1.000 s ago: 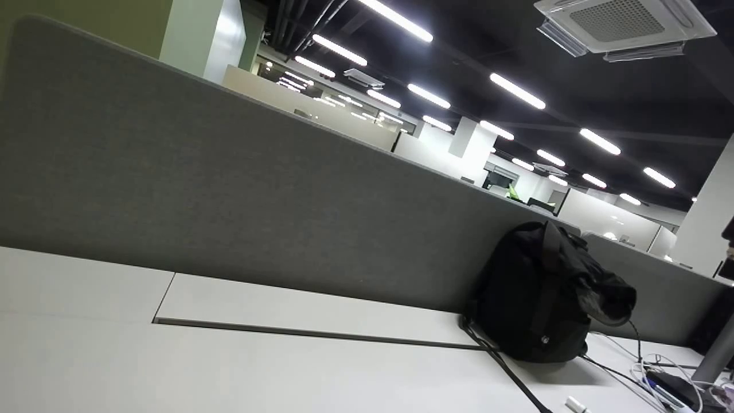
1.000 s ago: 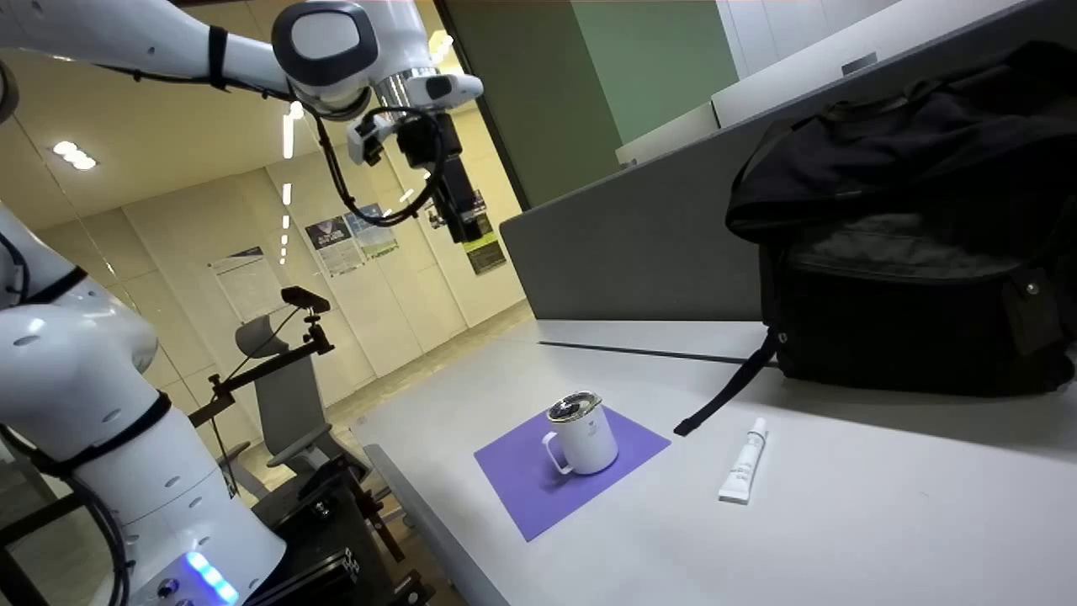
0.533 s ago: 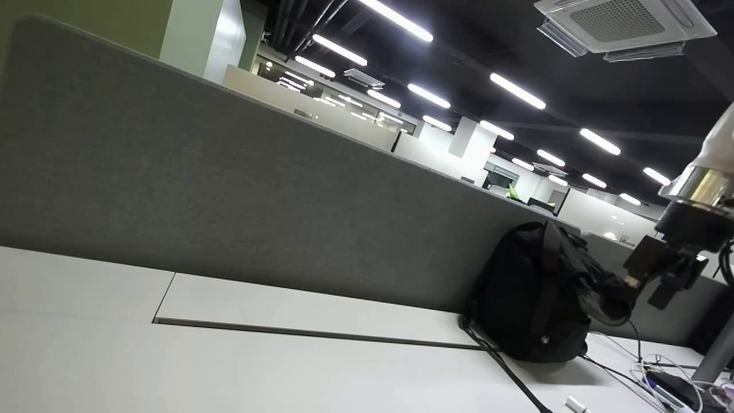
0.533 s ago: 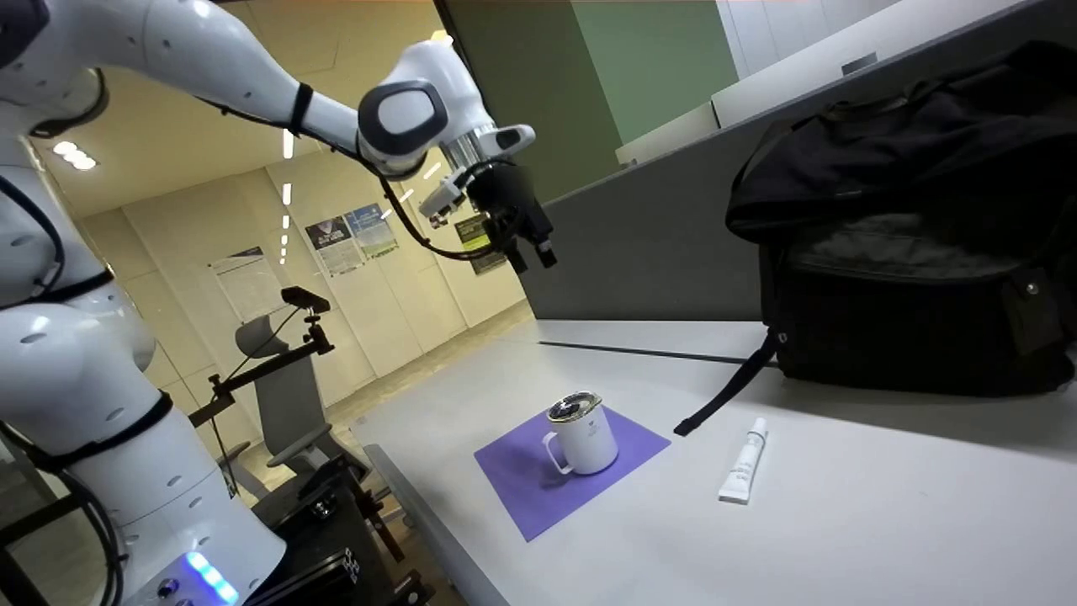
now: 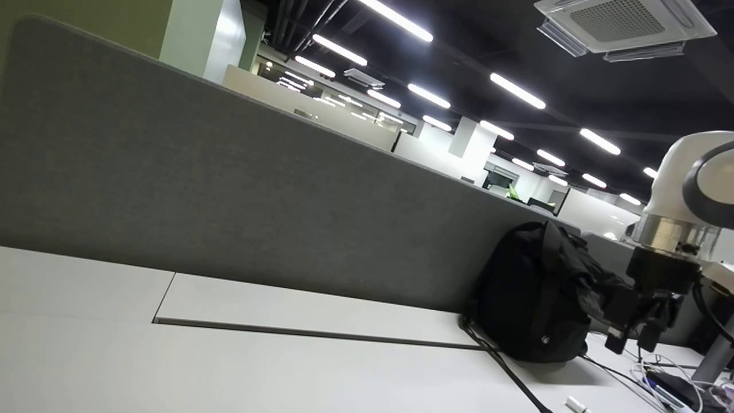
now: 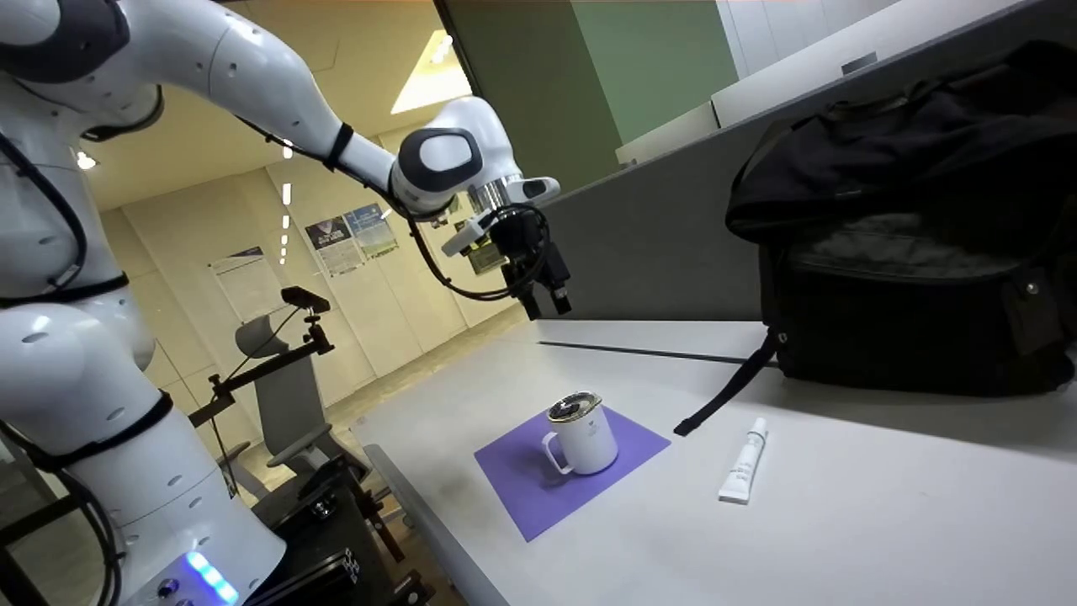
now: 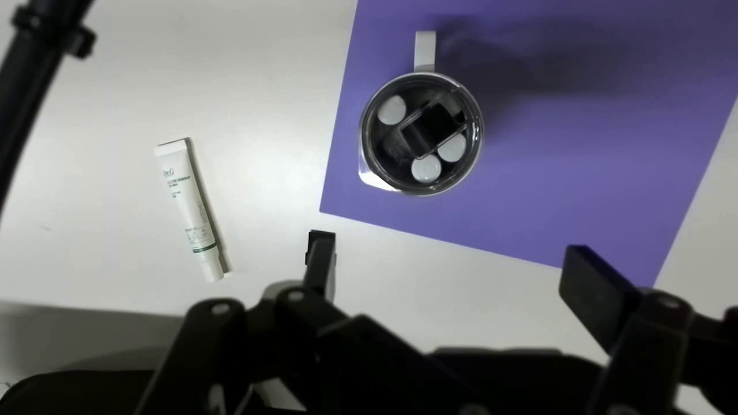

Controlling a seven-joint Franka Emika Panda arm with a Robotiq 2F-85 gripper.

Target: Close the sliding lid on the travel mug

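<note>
A white travel mug [image 6: 589,444] with a handle stands upright on a purple mat [image 6: 505,473]. Its clear lid [image 6: 574,406] shows from above in the wrist view [image 7: 425,183], with a dark slider [image 7: 431,128] and several pale round spots. I cannot tell whether the slider is open or shut. My gripper [image 6: 547,308] is open and empty, high above the table on the partition side of the mug. In the wrist view its fingers [image 7: 447,256] are wide apart, below the mug in the picture. It also shows in an exterior view [image 5: 631,344], where the mug is out of view.
A white tube [image 6: 744,467] lies beside the mat, also in the wrist view [image 7: 187,202]. A black backpack [image 6: 909,286] leans at the grey partition [image 6: 648,261]. Its strap end [image 6: 702,410] lies between mug and tube. Cables [image 5: 659,367] and a chair [image 6: 294,404] are nearby.
The arm has reached out over the table, and the gripper has come down. It has moved into view at the right in an exterior view. The mug and tube have not moved.
</note>
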